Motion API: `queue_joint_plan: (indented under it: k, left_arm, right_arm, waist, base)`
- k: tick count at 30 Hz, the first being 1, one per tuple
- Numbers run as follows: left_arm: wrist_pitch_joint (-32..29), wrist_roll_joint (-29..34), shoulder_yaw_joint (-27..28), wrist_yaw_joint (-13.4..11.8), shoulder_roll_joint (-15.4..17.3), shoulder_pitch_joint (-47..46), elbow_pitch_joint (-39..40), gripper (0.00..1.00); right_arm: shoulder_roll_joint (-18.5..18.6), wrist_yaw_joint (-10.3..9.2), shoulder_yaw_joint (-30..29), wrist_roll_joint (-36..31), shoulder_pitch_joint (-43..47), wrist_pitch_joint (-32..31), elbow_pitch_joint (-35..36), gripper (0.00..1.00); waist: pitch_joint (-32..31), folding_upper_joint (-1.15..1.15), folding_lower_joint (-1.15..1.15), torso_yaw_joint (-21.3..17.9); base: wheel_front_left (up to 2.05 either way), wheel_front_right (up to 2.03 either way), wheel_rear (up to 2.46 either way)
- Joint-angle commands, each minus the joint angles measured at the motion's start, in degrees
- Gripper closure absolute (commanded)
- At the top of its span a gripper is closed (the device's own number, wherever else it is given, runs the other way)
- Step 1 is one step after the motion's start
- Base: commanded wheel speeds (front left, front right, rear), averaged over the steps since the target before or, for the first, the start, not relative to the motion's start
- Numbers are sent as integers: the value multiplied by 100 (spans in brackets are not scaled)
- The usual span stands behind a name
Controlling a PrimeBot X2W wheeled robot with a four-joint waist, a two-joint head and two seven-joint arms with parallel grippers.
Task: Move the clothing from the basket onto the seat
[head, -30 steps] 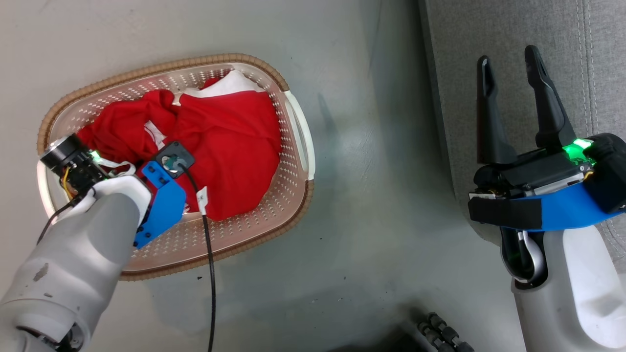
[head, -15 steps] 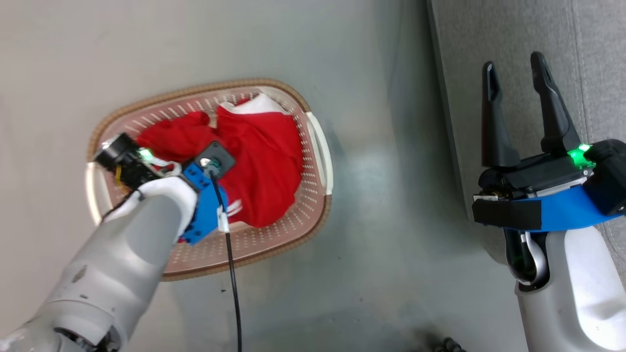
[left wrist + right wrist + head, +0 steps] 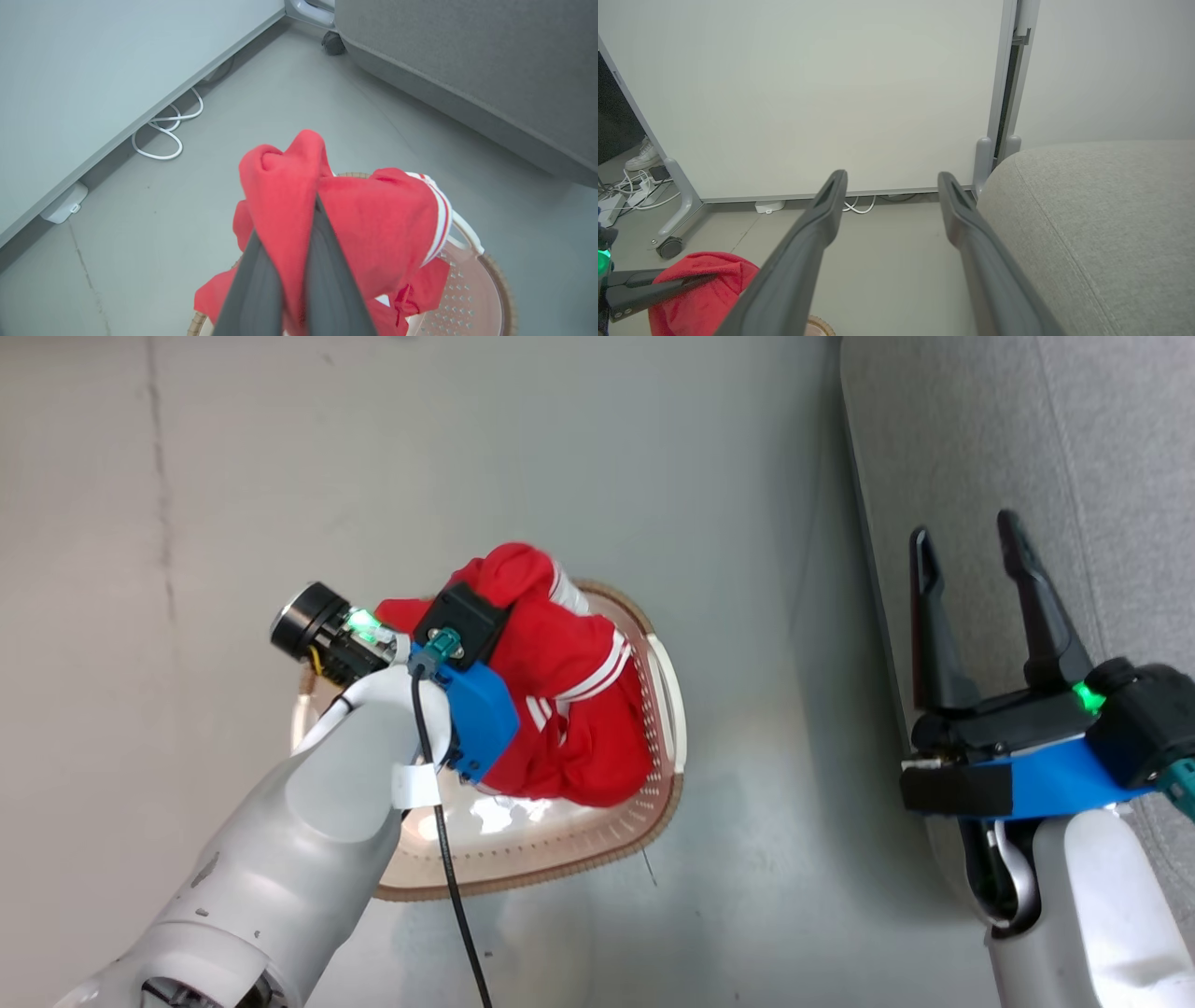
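One bunch of red clothing (image 3: 569,709) pinched in the left gripper (image 3: 303,219), held above the basket (image 3: 653,803).
Left gripper is clamped on a fold; the top of the bundle pokes past its fingertips and the rest droops below the hand toward the basket, likely gripped high so the fabric clears the rim. Can't tell if the tail is free of the basket. Right gripper (image 3: 966,527) has its fingers spread, holding nothing, over the edge of the seat (image 3: 1074,476), probably on standby. Bare floor (image 3: 747,569) lies between the two hands; the seat's rounded edge is the one lip to clear.

White cable (image 3: 157,158), caster wheel (image 3: 669,248), white shoe (image 3: 643,159)
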State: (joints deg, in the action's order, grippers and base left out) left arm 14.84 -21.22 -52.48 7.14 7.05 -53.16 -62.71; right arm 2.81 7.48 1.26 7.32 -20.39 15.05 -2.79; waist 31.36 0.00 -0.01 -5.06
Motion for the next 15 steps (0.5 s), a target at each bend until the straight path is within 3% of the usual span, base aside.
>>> queue_joint_plan:
  k: [1,15]
  left_arm:
    - [45,-58,99,25,8,37,190,100]
    - [43,-69,1071,-53,241,647,1948,100]
  right_arm:
    - [14,2,-16,-23,101,20,-26,0]
    - [14,3,53,-16,795,20,-261,0]
  waist:
    - [-305,0,1,147]
    - [-1706,0,1,272]
  base:
    - [0,0,0]
    - [0,0,0]
